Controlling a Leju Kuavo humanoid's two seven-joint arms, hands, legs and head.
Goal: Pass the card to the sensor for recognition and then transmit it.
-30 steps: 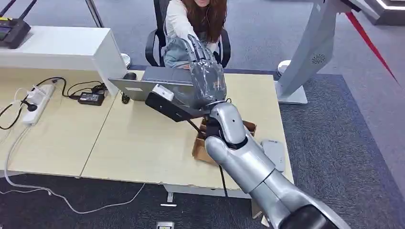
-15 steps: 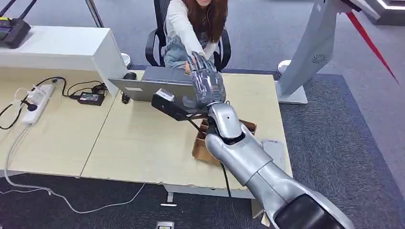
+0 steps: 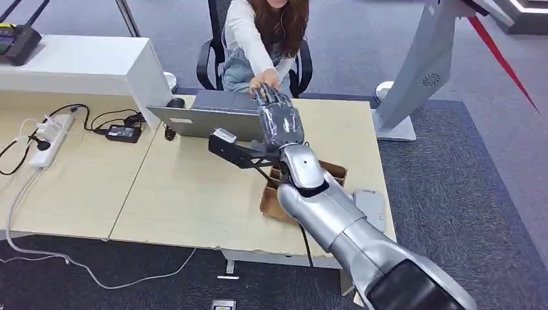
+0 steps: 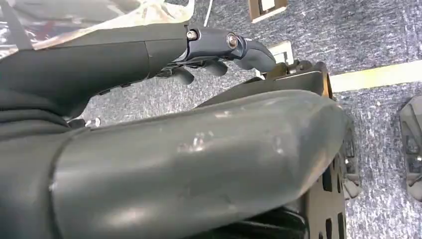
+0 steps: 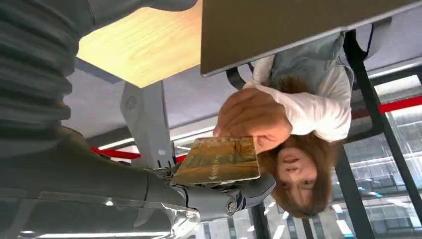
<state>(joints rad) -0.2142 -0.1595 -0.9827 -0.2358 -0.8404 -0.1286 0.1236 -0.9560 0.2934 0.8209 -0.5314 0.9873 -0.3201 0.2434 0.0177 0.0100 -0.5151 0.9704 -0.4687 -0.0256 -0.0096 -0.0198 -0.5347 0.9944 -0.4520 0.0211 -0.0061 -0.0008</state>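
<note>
The right hand [image 3: 280, 119] reaches out over the far edge of the bench [image 3: 194, 187], at about 12 o'clock from the robot, its fingers stretched toward a seated person [image 3: 265, 32]. In the right wrist view the card [image 5: 219, 160] (yellowish, with a printed picture) lies under the fingers [image 5: 234, 196] of that hand, which is palm down, while the person's hand [image 5: 251, 119] pinches its far edge, so both are touching it at once. In the head view the person's hand [image 3: 263, 81] sits just beyond the robot's fingertips. A laptop [image 3: 207, 116] stands at 9 o'clock of the hand, a cardboard box [image 3: 274, 200] lies under the forearm, and a grey flat device [image 3: 371, 206] rests at the bench's 4 o'clock corner. A power strip [image 3: 48, 139] lies at 9 o'clock. The left hand [image 4: 214, 55] hangs above carpet, its fingers curled inward and holding nothing.
</note>
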